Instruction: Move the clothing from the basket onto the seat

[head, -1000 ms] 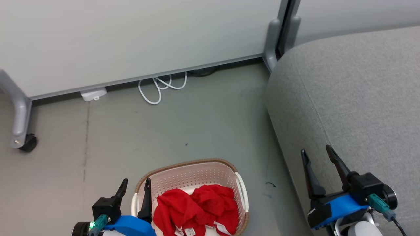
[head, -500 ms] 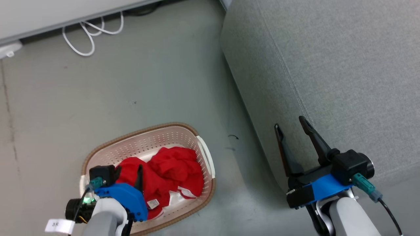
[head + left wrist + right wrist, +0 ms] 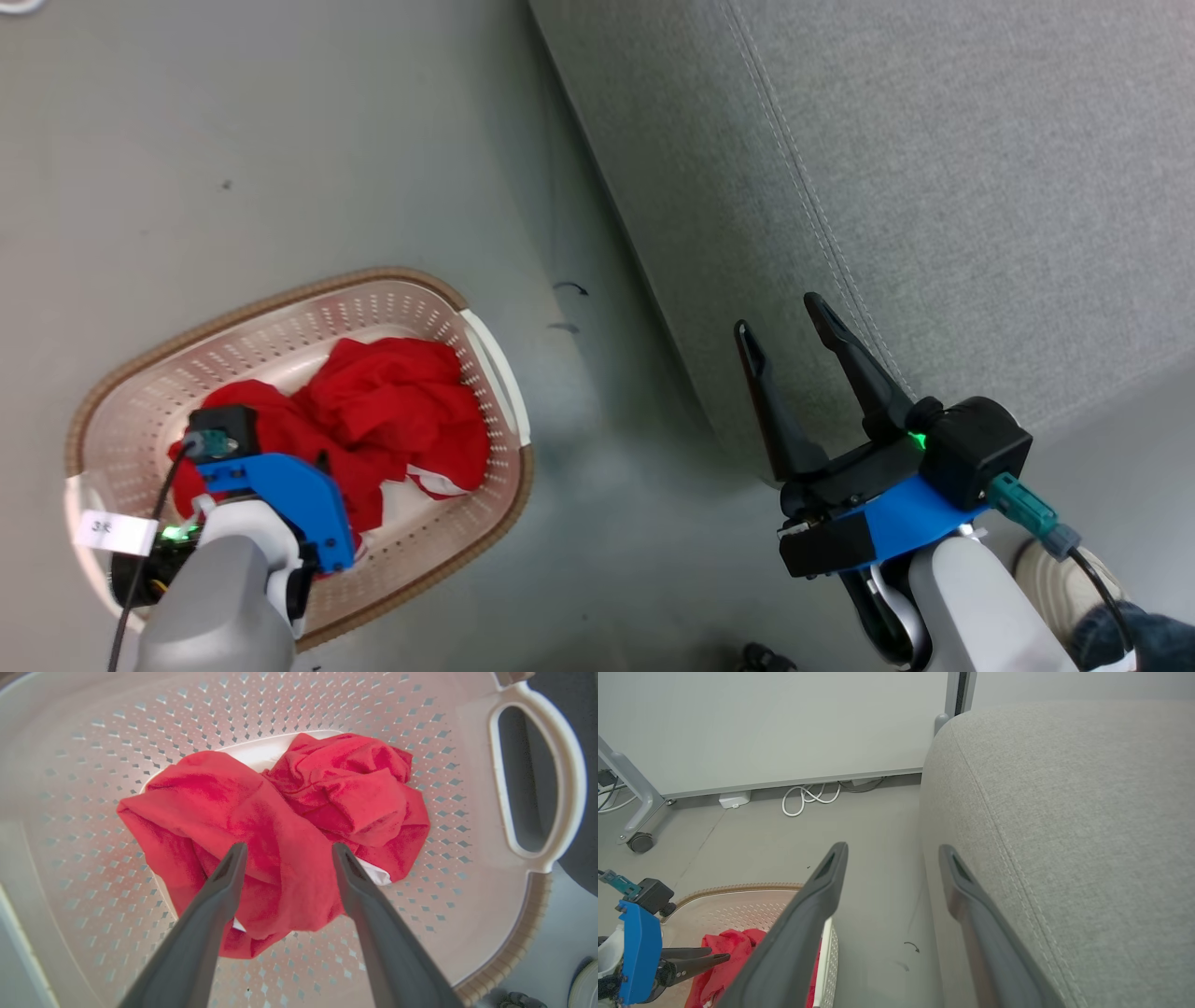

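Note:
The cream-white basket (image 3: 280, 301) with a brown rim stands on the floor at the lower left. In it lie the bunched red clothing (image 3: 392, 411), a white panel showing at one edge. My left gripper (image 3: 289, 847) points down into the basket (image 3: 93, 742), open, its fingertips straddling a fold of the nearer red garment (image 3: 224, 798); whether they touch it I cannot tell. My right gripper (image 3: 778, 314) stands open and holds nothing, beside the front edge of the light grey seat (image 3: 934, 187). The right wrist view shows the seat (image 3: 1064, 835) and the basket (image 3: 738, 905).
A white panel wall on a grey wheeled frame (image 3: 640, 842) stands behind, with a coiled white cable (image 3: 803, 798) and a white adapter (image 3: 734, 799) at its foot. A person's shoe (image 3: 1055, 569) is at the lower right. Bare grey floor (image 3: 579, 448) separates basket and seat.
The head camera has tilted down, shifting the whole picture. My left gripper has gone from the basket's left rim down into the basket over the clothing. The right gripper stays open.

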Available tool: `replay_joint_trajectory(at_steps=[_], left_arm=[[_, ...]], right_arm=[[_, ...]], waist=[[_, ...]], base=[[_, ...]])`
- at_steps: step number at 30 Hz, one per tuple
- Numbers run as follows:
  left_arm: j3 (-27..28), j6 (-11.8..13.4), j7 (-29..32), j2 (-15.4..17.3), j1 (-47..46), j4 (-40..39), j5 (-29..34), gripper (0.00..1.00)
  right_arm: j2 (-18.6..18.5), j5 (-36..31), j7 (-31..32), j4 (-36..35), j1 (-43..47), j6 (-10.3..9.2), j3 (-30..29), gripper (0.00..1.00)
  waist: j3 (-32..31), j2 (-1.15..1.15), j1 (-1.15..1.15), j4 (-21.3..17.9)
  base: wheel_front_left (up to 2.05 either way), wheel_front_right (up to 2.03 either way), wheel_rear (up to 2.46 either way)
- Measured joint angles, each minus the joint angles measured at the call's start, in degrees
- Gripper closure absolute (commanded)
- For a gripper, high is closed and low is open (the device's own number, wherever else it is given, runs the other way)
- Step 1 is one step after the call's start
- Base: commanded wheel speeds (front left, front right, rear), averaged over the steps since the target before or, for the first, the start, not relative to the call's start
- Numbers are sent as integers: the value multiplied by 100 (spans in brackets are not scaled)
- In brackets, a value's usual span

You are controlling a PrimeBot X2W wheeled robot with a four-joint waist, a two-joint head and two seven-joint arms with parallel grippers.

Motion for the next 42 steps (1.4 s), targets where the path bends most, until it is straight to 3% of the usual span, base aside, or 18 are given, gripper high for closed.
replay_joint_trajectory(at_steps=[10, 20, 21, 22, 23, 25, 42], left_arm=[[14, 371, 293, 203, -338, 272, -32, 0], [-149, 656, 805, 118, -537, 432, 8, 0], [-163, 673, 829, 113, -551, 442, 8, 4], [-179, 683, 836, 114, -566, 444, 10, 44], [-203, 686, 836, 115, -583, 447, 23, 56], [-249, 684, 843, 112, -605, 454, 43, 100], [-311, 546, 765, 120, -641, 503, -96, 100]], right_arm=[[1, 179, -1, -165, -48, 0, 216, 0], [1, 222, -4, -271, -51, 0, 207, 0], [1, 223, -3, -278, -51, 0, 188, 0], [1, 223, -4, -283, -50, 0, 170, 0], [1, 224, -4, -287, -49, 0, 159, 0], [1, 225, -4, -299, -49, 0, 143, 0], [2, 267, -4, -210, -193, 0, 255, 0]], waist=[[536, 0, 0, -308], [780, 0, -1, -275], [799, 0, -1, -266], [817, 0, -1, -256], [832, 0, -1, -247], [854, 0, -1, -233], [800, 0, -1, -177]], base=[[0, 0, 0], [0, 0, 0], [0, 0, 0], [0, 0, 0], [0, 0, 0], [0, 0, 0], [0, 0, 0]])
